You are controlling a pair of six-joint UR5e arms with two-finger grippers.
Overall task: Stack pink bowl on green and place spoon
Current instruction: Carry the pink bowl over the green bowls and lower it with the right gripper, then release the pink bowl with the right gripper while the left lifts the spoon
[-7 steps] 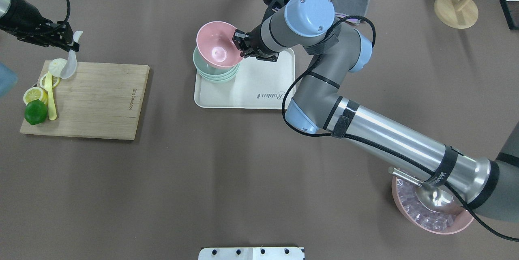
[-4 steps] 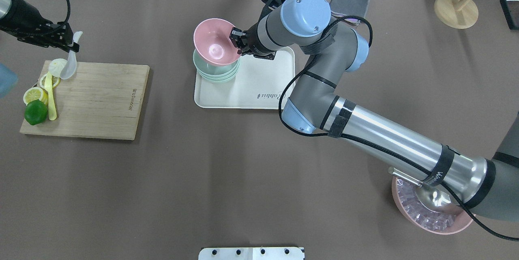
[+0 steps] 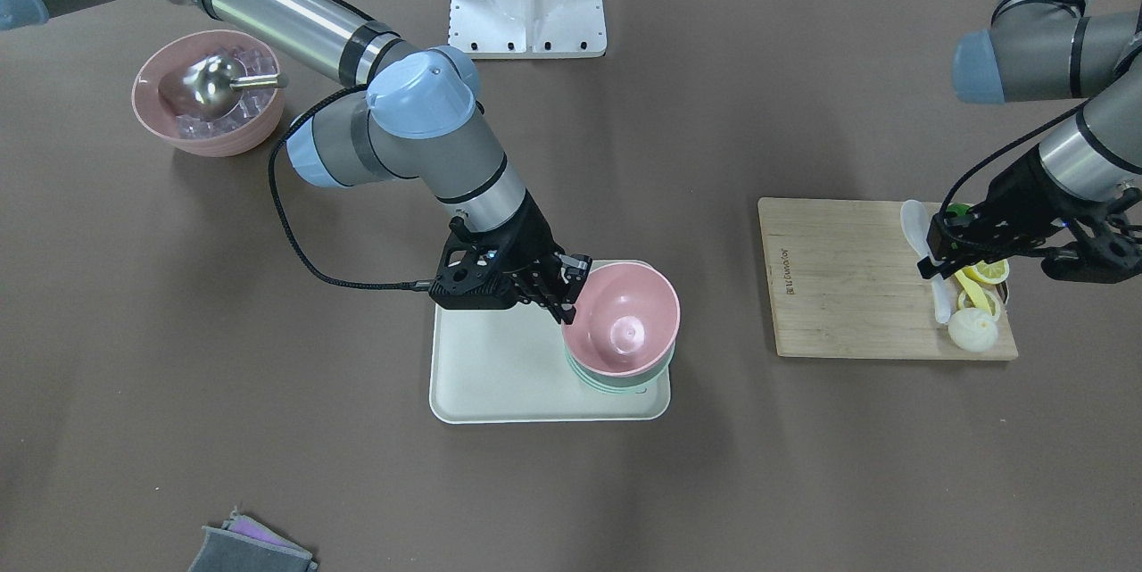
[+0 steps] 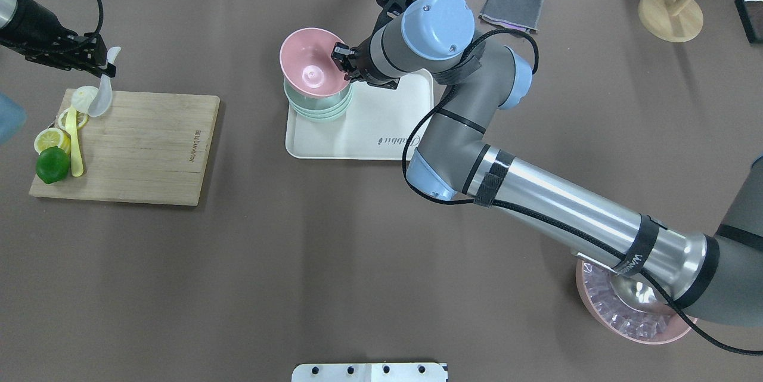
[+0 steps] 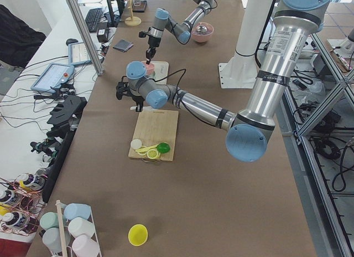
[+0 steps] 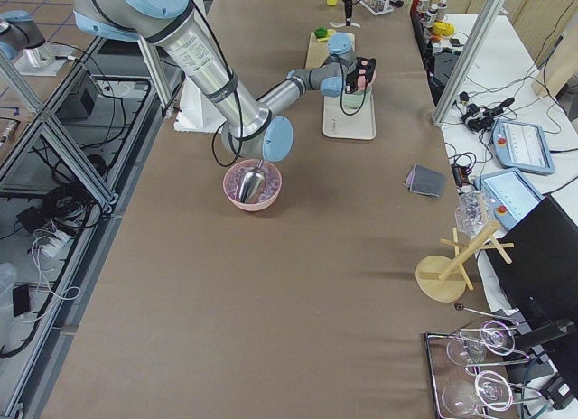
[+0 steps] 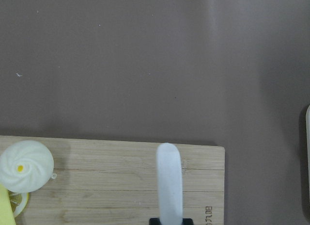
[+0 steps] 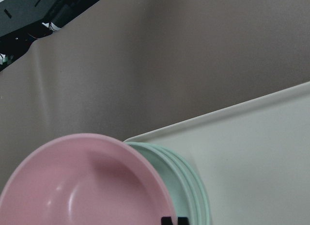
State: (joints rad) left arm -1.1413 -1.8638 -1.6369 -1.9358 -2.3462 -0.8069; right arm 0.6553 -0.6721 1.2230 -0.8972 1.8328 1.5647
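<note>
Overhead exterior: right gripper clamps pink bowl (tilted) over green.

A plain matte pink bowl is gripped at its rim by the right gripper and is held tilted, directly over the green bowls. Its smooth bare inside is turned upward and slightly away from the gripper. Whether it rests on the stack cannot be told. The pale mint green bowls are nested in a short stack at a corner of a cream tray, with their rims seen as layered rings. A white spoon is held by its handle in the left gripper, and its scoop is hung over a corner of a wooden board.
</note>
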